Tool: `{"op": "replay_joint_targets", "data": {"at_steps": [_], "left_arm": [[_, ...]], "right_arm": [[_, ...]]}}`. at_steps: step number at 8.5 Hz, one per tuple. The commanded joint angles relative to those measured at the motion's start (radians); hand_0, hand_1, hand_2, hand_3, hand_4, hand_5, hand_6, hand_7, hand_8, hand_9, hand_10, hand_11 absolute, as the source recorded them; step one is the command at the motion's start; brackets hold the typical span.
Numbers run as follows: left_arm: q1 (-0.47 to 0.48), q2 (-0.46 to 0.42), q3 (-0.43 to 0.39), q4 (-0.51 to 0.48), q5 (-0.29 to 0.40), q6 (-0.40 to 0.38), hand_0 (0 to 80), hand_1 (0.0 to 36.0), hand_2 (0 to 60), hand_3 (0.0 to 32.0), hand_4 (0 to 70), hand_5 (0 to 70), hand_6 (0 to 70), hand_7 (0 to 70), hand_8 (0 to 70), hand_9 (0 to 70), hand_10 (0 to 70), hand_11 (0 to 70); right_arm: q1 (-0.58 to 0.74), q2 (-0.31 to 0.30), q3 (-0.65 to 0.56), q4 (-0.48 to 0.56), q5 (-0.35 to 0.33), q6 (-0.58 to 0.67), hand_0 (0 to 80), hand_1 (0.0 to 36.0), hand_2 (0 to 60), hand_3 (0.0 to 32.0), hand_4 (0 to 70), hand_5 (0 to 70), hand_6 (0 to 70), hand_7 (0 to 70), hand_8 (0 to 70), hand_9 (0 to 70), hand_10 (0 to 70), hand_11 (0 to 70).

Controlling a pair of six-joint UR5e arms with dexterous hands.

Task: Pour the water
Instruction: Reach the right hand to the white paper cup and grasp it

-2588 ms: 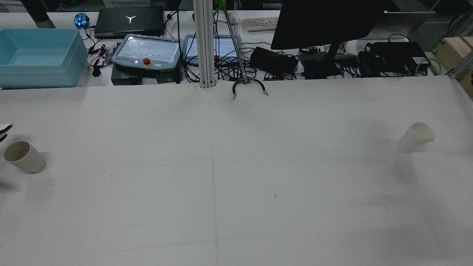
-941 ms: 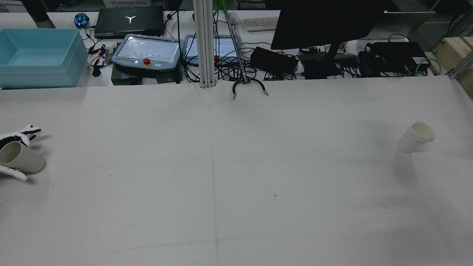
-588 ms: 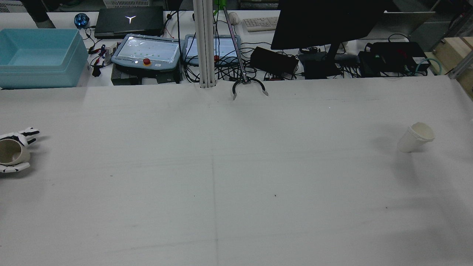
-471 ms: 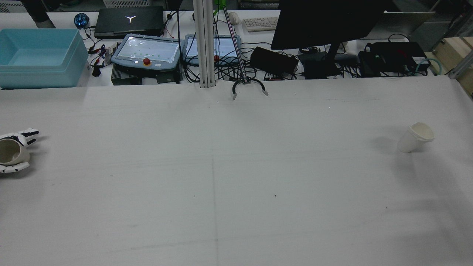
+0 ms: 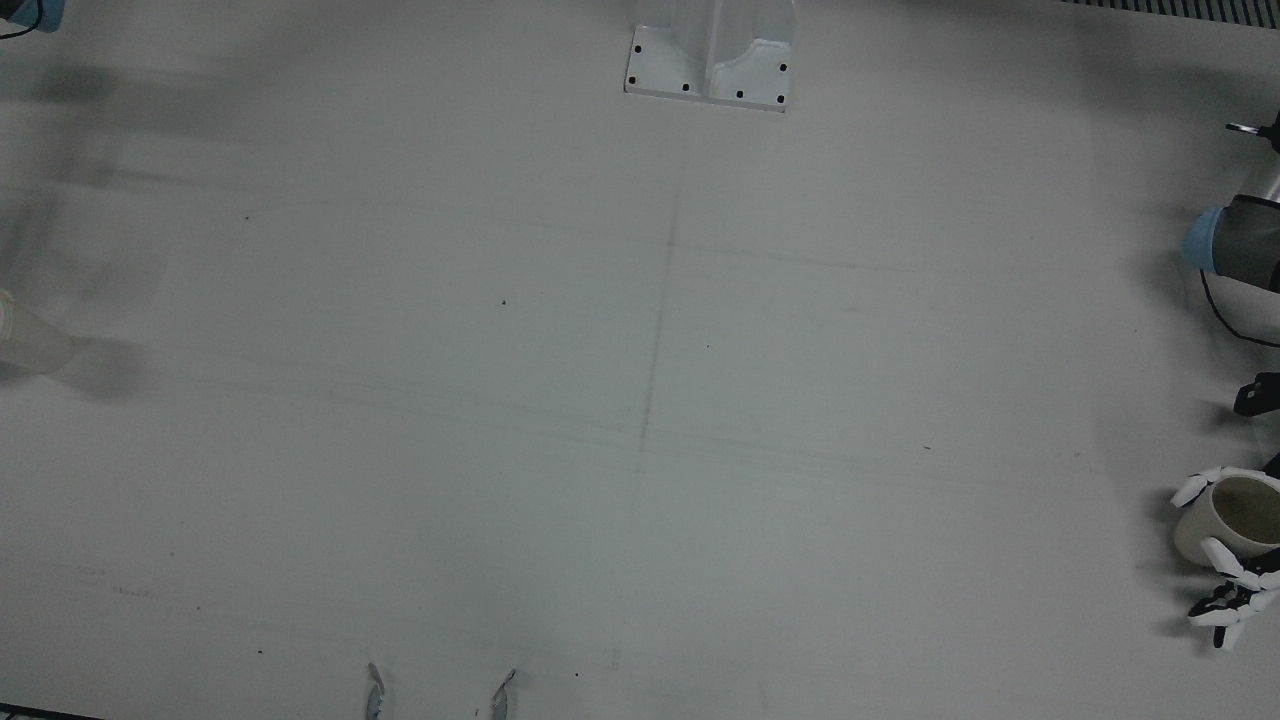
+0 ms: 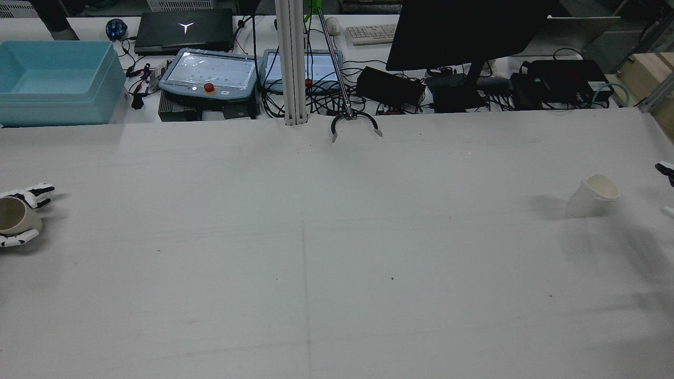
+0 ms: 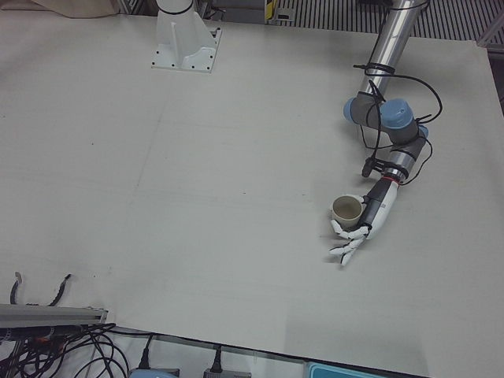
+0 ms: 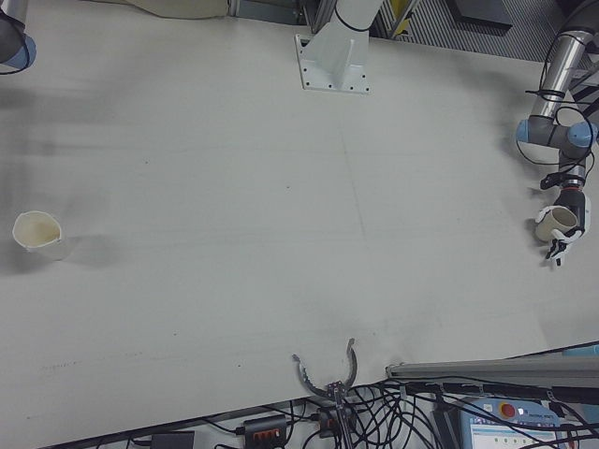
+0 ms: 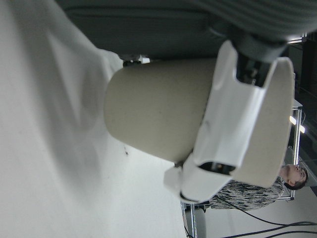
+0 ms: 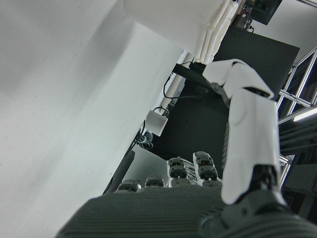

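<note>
A beige cup (image 6: 11, 216) is at the table's far left edge in the rear view, upright, mouth up. My left hand (image 6: 32, 190) is shut on it, fingers and thumb on opposite sides. The pair shows at the front view's right edge (image 5: 1225, 515) and in the left-front view (image 7: 346, 209). In the left hand view the thumb (image 9: 233, 124) lies across the cup (image 9: 153, 109). A white stacked paper cup (image 6: 592, 196) stands at the right. My right hand (image 6: 666, 171) is open just right of it, apart from it. The right hand view shows this cup (image 10: 173, 20) beyond my fingers (image 10: 247, 129).
The arm pedestal (image 5: 710, 60) stands at the robot side of the table. A grabber tool's claw (image 6: 355, 125) rests at the far edge. Beyond the edge are a blue bin (image 6: 55, 81), teach pendants and a monitor.
My left hand came in around the standing beige cup, which then shifted slightly left in its grasp. My right hand's fingertips have entered at the rear view's right edge.
</note>
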Motion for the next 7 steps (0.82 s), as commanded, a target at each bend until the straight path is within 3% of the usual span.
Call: {"op": "replay_joint_targets", "data": {"at_steps": [1, 5, 7], "left_arm": [[0.001, 0.003, -0.007, 0.002, 0.000, -0.007, 80.0, 36.0, 60.0, 0.0, 64.7, 70.0, 18.4, 19.9, 7.5, 5.0, 7.8, 15.0], [0.001, 0.010, -0.005, -0.005, 0.000, -0.012, 80.0, 36.0, 60.0, 0.0, 63.6, 70.0, 18.6, 19.8, 7.8, 5.2, 8.1, 15.5], [0.001, 0.010, -0.005, -0.005, 0.000, -0.012, 80.0, 36.0, 60.0, 0.0, 64.2, 70.0, 18.7, 19.9, 7.9, 5.4, 8.3, 15.7]], "right_arm": [[-0.139, 0.063, -0.015, 0.011, 0.023, -0.029, 58.2, 30.6, 28.4, 0.0, 2.8, 8.8, 11.3, 3.8, 2.2, 0.0, 0.0, 0.0], [-0.236, 0.077, -0.017, 0.011, 0.110, -0.026, 56.5, 28.1, 23.6, 0.0, 0.4, 7.9, 9.3, 0.6, 0.8, 0.0, 0.0, 0.0], [-0.263, 0.098, -0.014, 0.010, 0.146, -0.026, 57.5, 29.2, 25.3, 0.0, 2.4, 8.2, 10.5, 3.7, 1.1, 0.0, 0.0, 0.0]]}}
